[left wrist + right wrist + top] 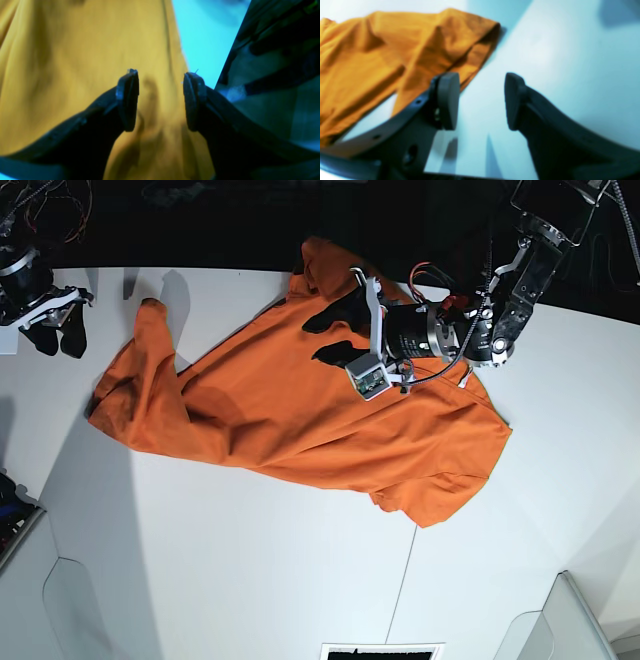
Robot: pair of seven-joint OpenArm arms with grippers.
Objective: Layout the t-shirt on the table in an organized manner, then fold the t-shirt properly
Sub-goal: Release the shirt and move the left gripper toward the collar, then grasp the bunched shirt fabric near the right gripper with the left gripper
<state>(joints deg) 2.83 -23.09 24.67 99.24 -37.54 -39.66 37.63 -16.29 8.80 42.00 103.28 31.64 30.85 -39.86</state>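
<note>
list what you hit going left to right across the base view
right end effector → t-shirt → left end effector over the shirt's far part → bare table

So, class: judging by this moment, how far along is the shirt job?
Done: little; the t-shirt lies crumpled and slanted on the table. In hand: nothing gripped; the left end effector hovers open over the cloth, and the right end effector is open, off the shirt. Left: flattening, then every fold.

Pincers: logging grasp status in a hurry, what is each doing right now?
Left pincer: open, empty, above the t-shirt.
Right pincer: open, empty, over the table.
</note>
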